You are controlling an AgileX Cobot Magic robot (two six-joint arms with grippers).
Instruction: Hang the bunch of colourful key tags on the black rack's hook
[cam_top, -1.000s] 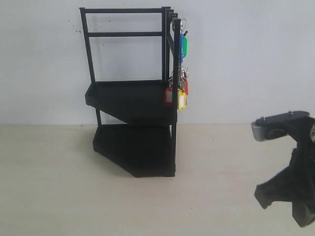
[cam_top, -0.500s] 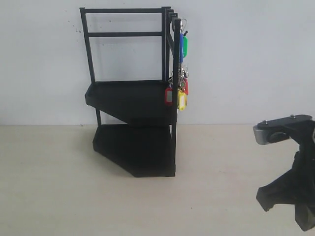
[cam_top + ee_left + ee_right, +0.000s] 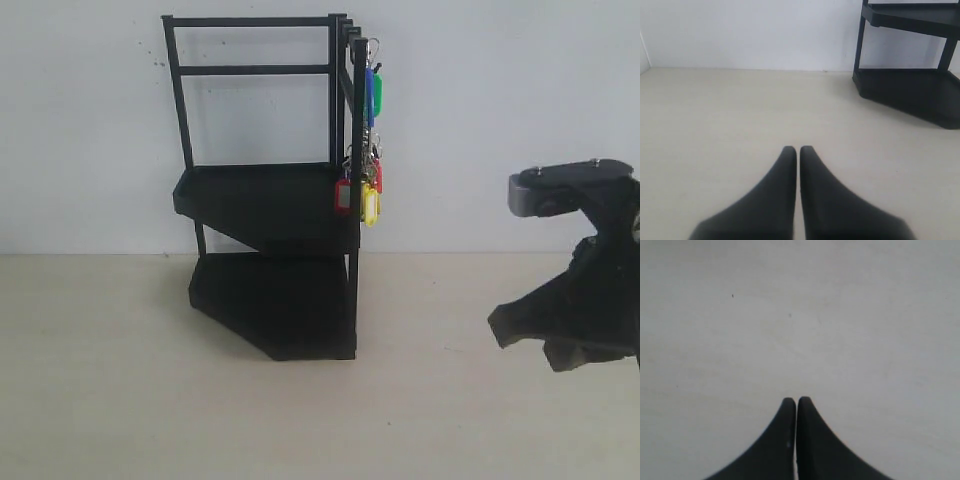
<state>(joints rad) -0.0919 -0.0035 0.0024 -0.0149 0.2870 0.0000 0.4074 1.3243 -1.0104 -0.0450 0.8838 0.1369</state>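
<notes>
The black rack (image 3: 270, 200) stands against the white wall, left of centre. The colourful key tag bunch (image 3: 368, 190) hangs from a hook at the top of the rack's right post, with blue and green tags above and red and yellow tags lower down. My right arm (image 3: 585, 290) hovers far right of the rack, well apart from the tags. My right gripper (image 3: 797, 401) is shut and empty over a plain pale surface. My left gripper (image 3: 798, 149) is shut and empty, well above the table. The rack's lower tray (image 3: 910, 85) lies ahead of it.
The beige table (image 3: 130, 380) runs to the white wall behind the rack. In the left wrist view, bare tabletop (image 3: 740, 110) lies between my left gripper and the rack's foot.
My right arm has risen and shifted slightly left towards the rack. The key tag bunch hangs unmoved on the hook.
</notes>
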